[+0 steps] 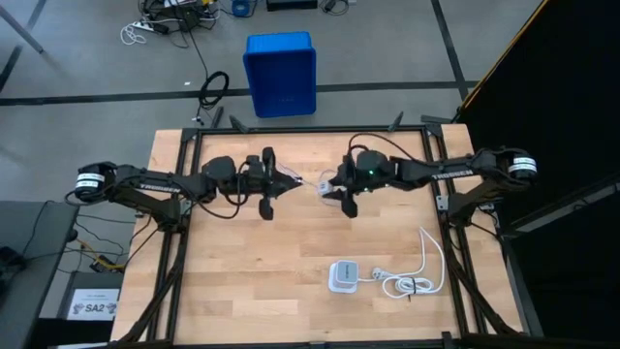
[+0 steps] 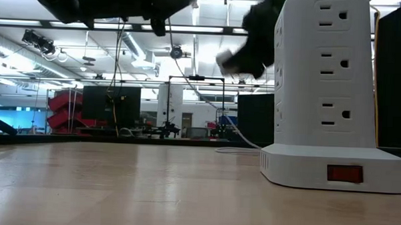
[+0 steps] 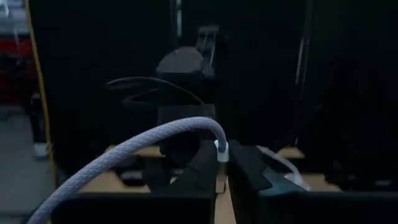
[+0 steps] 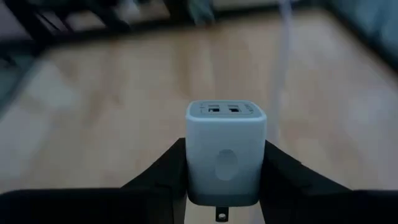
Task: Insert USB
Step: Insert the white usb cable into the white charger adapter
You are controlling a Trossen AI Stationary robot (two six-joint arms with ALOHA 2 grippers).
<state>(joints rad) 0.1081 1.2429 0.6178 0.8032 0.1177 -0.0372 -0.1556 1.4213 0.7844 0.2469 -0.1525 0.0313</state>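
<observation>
The USB is a white braided cable. In the left wrist view it arcs from the lower left over to a small white plug collar. My left gripper hovers over the table's far middle, shut on that plug end. My right gripper faces it a short gap away and is shut on a small white cube. The cube has two USB ports on its front face. In the low view both arms hang well above the tabletop, with the cube showing pale under the right one. My left gripper pinches the USB at its plug end, just behind the white collar, between its two fingers. The fingers point level toward the table's right. The plug is lifted clear, and the cable runs slack back over the gripper. My right gripper pinches the white cube by its two opposite side walls between its two fingers. The fingers point slantwise down toward the table's left. The cube is lifted clear. Its port face points away from the wrist toward the left gripper, and a metal prong sticks out below.
A white power-strip tower stands at the near right of the wooden table. Its thicker bundled white cord lies beside it. A blue crate sits on the floor beyond the far edge. Black frame rails run along the table's edges.
</observation>
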